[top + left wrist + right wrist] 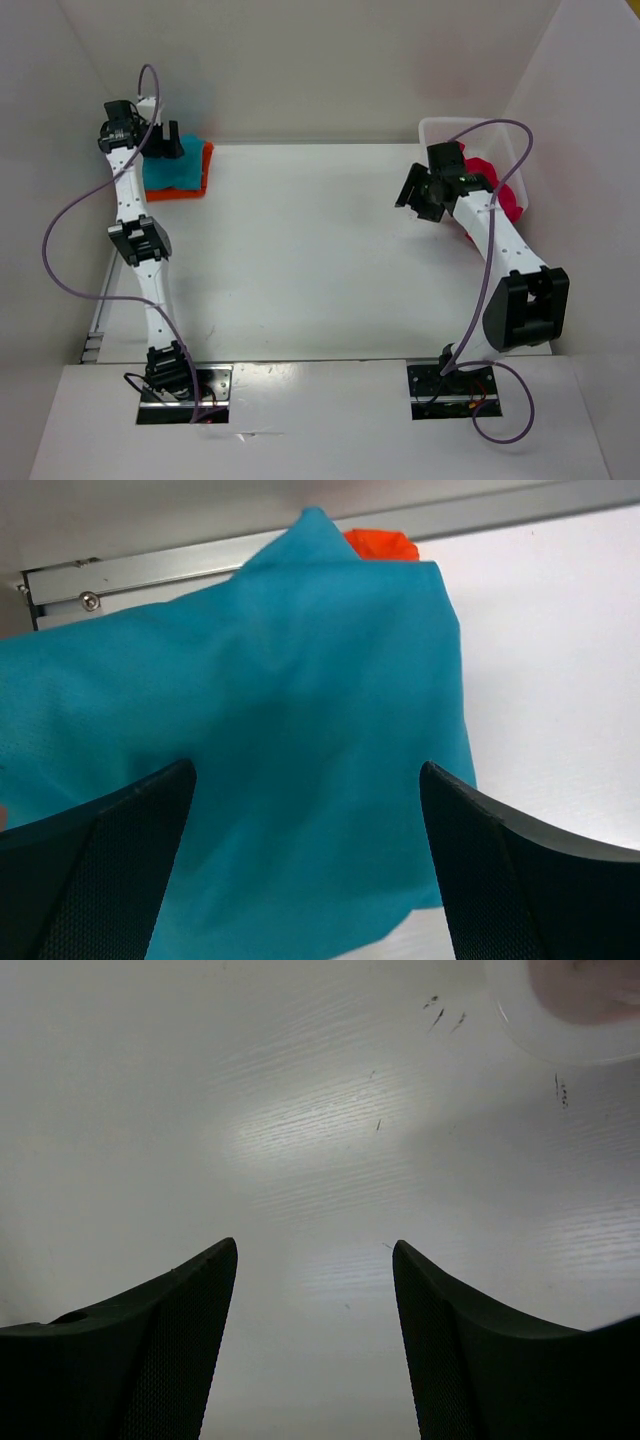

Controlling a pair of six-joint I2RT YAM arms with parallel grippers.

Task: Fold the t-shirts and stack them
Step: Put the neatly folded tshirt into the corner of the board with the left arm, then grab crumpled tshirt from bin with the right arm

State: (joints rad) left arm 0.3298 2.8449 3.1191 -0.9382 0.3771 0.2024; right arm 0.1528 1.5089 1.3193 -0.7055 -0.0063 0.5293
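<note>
Hovering with its jaws spread wide and gripping nothing, the left end effector (pixel 308 770) hangs just above the teal blue t-shirt (pixel 300 680), whose smooth cloth fills the space under and between both fingers (pixel 110 860). Just beyond the fingertips, a bit of the bright orange t-shirt (pixel 380 545) peeks out from under the teal one's far edge; in the top view the orange cloth also shows as a border along the teal shirt's right and near sides, so the teal shirt lies on top of it, in the table's (pixel 320 250) far left corner. Well apart, across the table, the right end effector (pixel 315 1245) stands with its jaws parted and nothing between them, over bare table. Just ahead and to the right of its fingertips is the rounded wall of a white basket (pixel 560 1045). The pink-red t-shirt (pixel 508 200) lies bunched in that basket, partly hidden behind the right arm.
</note>
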